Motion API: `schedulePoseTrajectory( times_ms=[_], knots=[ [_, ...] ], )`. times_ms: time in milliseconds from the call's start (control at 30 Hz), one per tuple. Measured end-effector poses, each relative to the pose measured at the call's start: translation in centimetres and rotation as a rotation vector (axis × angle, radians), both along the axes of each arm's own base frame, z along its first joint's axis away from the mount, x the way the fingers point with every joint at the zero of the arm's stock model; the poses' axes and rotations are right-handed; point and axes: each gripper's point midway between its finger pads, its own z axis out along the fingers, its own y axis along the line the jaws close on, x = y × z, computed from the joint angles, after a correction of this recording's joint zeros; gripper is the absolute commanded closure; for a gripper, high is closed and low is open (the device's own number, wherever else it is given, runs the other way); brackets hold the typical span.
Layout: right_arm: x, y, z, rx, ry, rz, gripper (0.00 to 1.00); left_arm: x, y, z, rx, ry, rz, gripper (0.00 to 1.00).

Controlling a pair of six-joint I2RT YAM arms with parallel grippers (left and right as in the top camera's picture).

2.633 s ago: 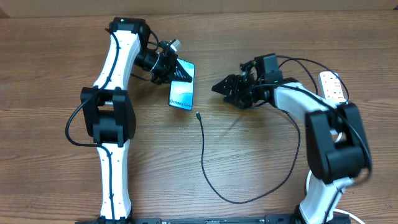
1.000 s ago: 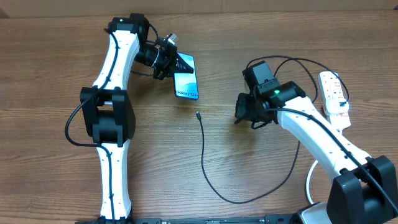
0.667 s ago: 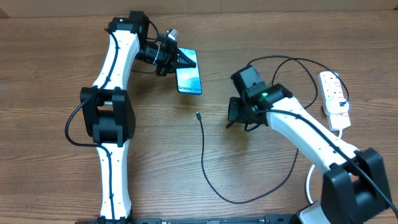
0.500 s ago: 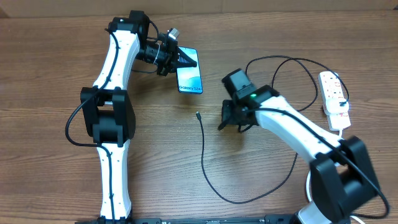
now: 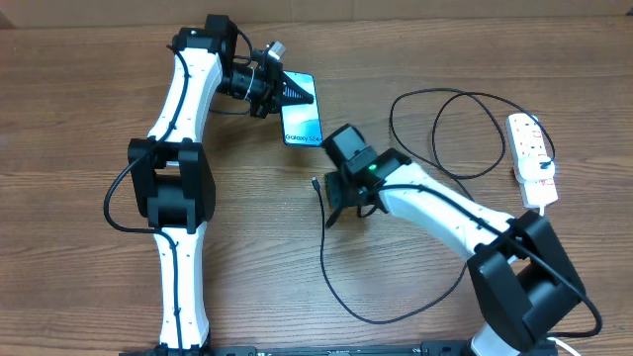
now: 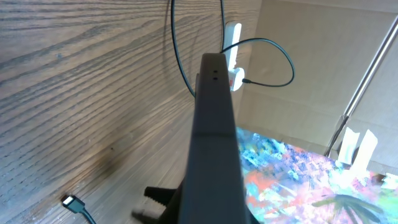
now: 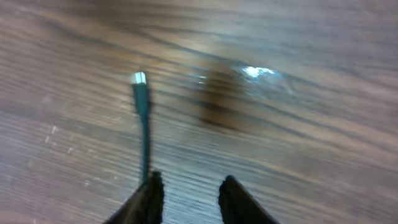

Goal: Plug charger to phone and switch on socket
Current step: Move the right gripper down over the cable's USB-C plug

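The left end effector is clamped on the upper end of the phone, upper centre of the overhead frame, screen up and "Galaxy S24" text at the lower short edge. Whether that lower end rests on the desk cannot be told.

The right end effector sits low over the wood at frame centre, jaws parted with nothing between them. In its own wrist view the charger runs up from beside the left-hand finger to the connector plug in the upper left, and the view is blurred. So the cable lies at the edge of the gap, not inside it.

Judged from this, the step in hand is picking up the plug end, and most of the risk is here:

- Closing now could miss the cable or pinch it against one fingertip, flicking the connector aside.
- A grip far back from the plug would leave the tip drooping and hard to aim at the phone's port.
- The plug is tiny and the phone is held by one end only, so an off-line push could twist it in the grip.

The socket lies at the far right edge, close to the right arm's elbow — its switch looks untouched.
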Motion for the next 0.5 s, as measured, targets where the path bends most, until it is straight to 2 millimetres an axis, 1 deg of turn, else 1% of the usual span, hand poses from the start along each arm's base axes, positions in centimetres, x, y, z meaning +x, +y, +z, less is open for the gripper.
schedulePoseTrajectory(
  times_ms=[67,133,200,333,433,500],
  knots=[
    [-0.2,0.6,-0.1,-0.016,-0.019,0.026,0.37,0.0,0.0,0.0,0.001,0.0,0.0,0.96],
    [-0.5,0.9,-0.6,-0.05,-0.03,0.06,0.3,0.0,0.0,0.0,0.002,0.0,0.0,0.96],
    [-0.9,1.1,-1.3,-0.08,-0.027,0.092,0.27,0.0,0.0,0.0,0.003,-0.001,0.0,0.96],
    [-1.1,1.0,-2.8,-0.129,-0.015,0.119,0.27,0.1,0.1,-0.2,0.013,-0.003,0.001,0.96],
    [-1.4,0.4,-3.6,-0.161,0.002,0.128,0.23,0.1,0.2,-0.4,0.027,-0.003,0.002,0.96],
    [-1.7,-0.1,-4.0,-0.186,0.021,0.127,0.15,0.1,0.3,-0.5,0.036,0.002,0.005,0.96]
  ],
)
